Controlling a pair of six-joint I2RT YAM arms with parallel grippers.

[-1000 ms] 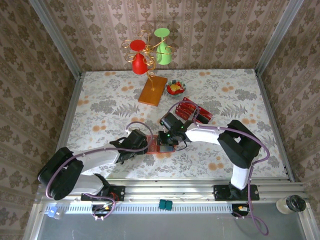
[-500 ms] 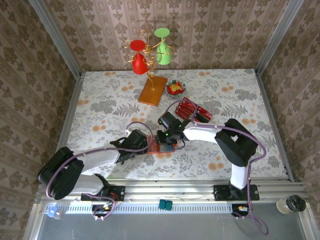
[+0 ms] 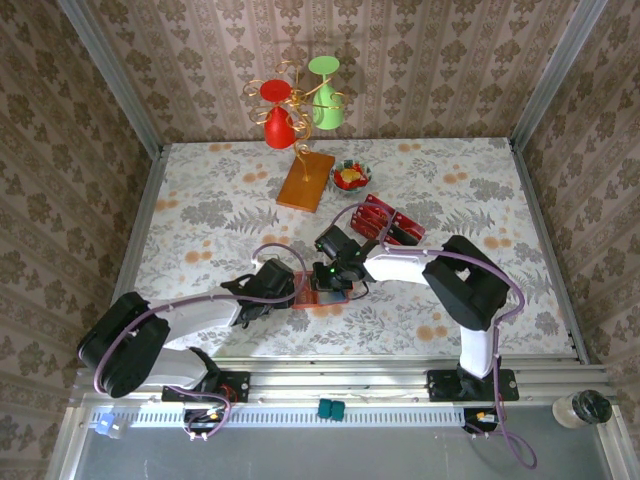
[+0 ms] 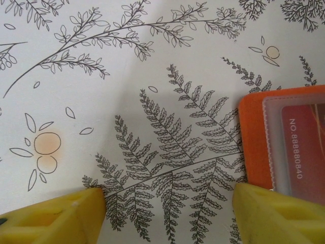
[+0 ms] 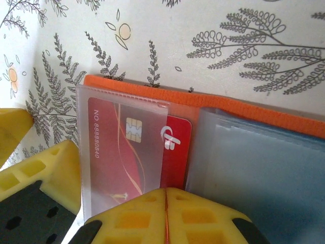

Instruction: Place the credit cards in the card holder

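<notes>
Across the patterned table [image 3: 200,200]: a wooden board [image 3: 306,182] bearing a gold wire stand [image 3: 300,100] with two glasses, a red goblet [image 3: 279,125] and a green goblet [image 3: 328,110]; just beside, one small bowl [image 3: 351,178] of colourful pieces. Nearer, right of centre, a fan of red credit cards [image 3: 385,222], too overlapped to count. Card holder [image 3: 312,296] open flat near the front, between both grippers, largely hidden under the right one from above. In its clear sleeve [image 5: 122,147], one red card [image 5: 176,147], partly in, one end poking out. Right gripper [image 5: 165,195] clenched, fingertips pressed together at that card's edge. Left gripper [image 4: 170,211] released wide, one finger [image 4: 264,213] against the holder's orange corner
</notes>
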